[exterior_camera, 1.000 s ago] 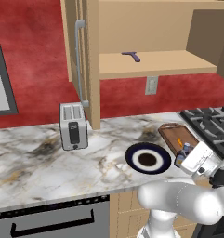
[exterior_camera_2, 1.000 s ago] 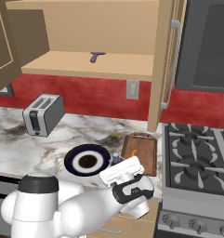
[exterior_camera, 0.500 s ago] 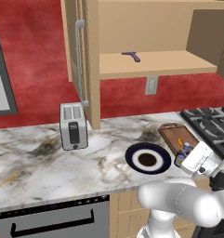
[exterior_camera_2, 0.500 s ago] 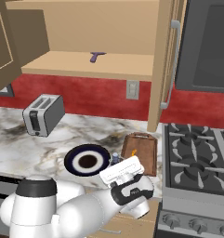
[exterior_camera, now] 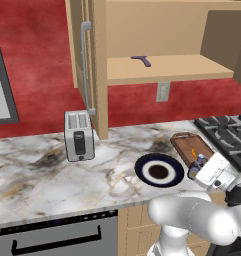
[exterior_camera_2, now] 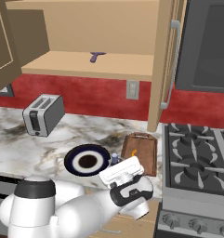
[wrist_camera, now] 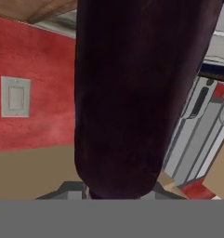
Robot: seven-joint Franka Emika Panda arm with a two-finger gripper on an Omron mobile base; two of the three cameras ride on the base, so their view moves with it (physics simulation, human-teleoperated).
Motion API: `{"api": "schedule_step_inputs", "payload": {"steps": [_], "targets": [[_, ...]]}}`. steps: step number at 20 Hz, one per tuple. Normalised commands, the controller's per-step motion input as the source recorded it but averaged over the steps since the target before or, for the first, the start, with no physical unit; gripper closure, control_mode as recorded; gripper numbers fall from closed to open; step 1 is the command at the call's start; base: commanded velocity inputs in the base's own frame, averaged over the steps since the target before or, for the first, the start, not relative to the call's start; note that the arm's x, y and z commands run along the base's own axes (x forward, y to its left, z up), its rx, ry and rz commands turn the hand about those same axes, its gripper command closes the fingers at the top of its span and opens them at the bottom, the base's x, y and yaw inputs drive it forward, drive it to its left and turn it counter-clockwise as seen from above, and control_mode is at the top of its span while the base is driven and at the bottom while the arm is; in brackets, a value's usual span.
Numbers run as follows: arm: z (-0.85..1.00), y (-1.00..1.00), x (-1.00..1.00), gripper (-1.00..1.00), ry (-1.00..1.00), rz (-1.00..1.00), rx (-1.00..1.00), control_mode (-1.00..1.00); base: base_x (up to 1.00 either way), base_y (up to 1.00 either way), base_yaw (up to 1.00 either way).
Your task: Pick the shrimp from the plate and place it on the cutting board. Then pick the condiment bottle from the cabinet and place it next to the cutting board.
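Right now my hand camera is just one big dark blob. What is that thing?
Observer: That's the condiment bottle, dark brown with a blue cap. It's standing upright in the gripper.
Operator: Where on the counter is it?
Observer: It's between the plate and the cutting board, close to the counter's front edge.
Operator: Is the shrimp on the board?
Observer: Yes, the shrimp is lying on the cutting board. It's a tiny orange sliver.
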Motion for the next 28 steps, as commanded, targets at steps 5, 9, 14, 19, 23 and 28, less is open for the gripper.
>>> {"api": "schedule_step_inputs", "payload": {"steps": [5, 9, 14, 19, 23, 28], "targets": [[-0.06, 0.00, -0.06, 1.00, 0.00, 0.00, 0.00, -1.00, 0.00, 0.00, 0.00], [-0.07, 0.00, -0.05, 1.00, 0.00, 0.00, 0.00, -1.00, 0.00, 0.00, 0.00], [-0.07, 0.00, -0.08, 1.00, 0.00, 0.00, 0.00, -1.00, 0.00, 0.00, 0.00], [-0.08, 0.00, -0.11, 1.00, 0.00, 0.00, 0.00, -1.00, 0.00, 0.00, 0.00], [-0.08, 0.00, -0.08, 1.00, 0.00, 0.00, 0.00, -1.00, 0.00, 0.00, 0.00], [-0.07, 0.00, -0.02, 1.00, 0.00, 0.00, 0.00, -1.00, 0.00, 0.00, 0.00]]}}
